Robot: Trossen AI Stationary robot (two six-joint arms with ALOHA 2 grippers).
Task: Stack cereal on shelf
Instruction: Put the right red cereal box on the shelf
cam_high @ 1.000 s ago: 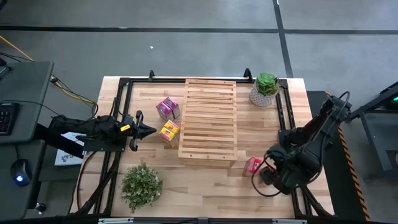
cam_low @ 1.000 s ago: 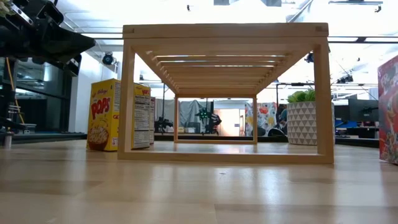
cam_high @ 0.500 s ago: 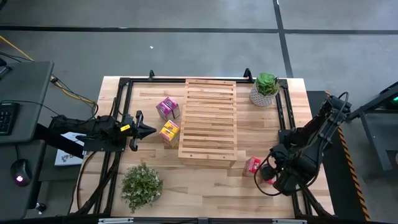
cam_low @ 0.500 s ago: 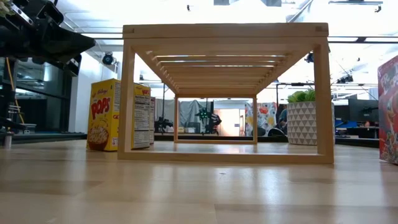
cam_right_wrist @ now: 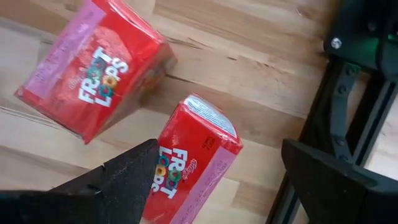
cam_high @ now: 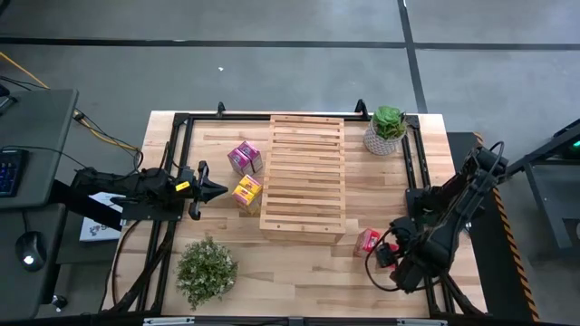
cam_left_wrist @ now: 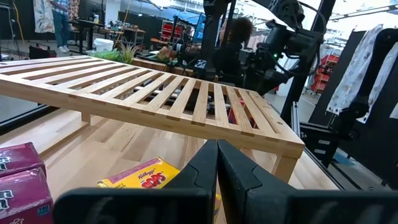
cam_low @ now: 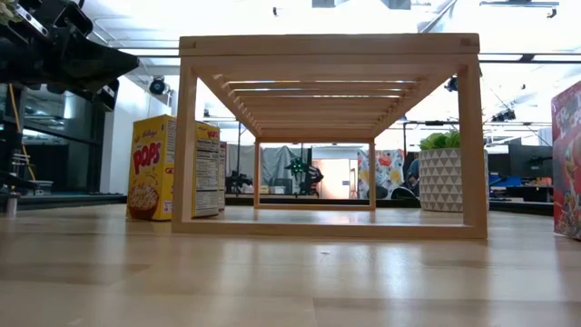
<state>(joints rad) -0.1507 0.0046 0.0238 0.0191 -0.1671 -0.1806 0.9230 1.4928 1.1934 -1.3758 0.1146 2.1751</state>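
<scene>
Two red cereal boxes show in the right wrist view. One (cam_right_wrist: 93,74) stands upright on the table. The other (cam_right_wrist: 196,158) stands between the fingers of my open right gripper (cam_right_wrist: 221,149), nearer one finger (cam_right_wrist: 124,180) than the other (cam_right_wrist: 336,180). From above, my right gripper (cam_high: 388,256) is by a red box (cam_high: 367,240) off the slatted wooden shelf's (cam_high: 304,177) near right corner. My left gripper (cam_high: 217,190) is shut and points level at a yellow box (cam_high: 246,190) standing left of the shelf. A pink box (cam_high: 245,157) stands beyond that. My right gripper comes down from above with a finger on either side of the upright red box (cam_right_wrist: 196,158). One finger (cam_right_wrist: 143,168) lies against the box's edge in the picture, but I cannot tell whether it touches. The box stands on the table.
A leafy plant (cam_high: 207,270) sits near the near left corner and a potted plant (cam_high: 387,129) at the far right corner. Black rails (cam_high: 172,163) run along the table's left and right sides. Bare wood lies between the shelf and the near edge.
My right arm has drifted a little toward the table's near edge above the red boxes. The boxes and the shelf stand as before.
</scene>
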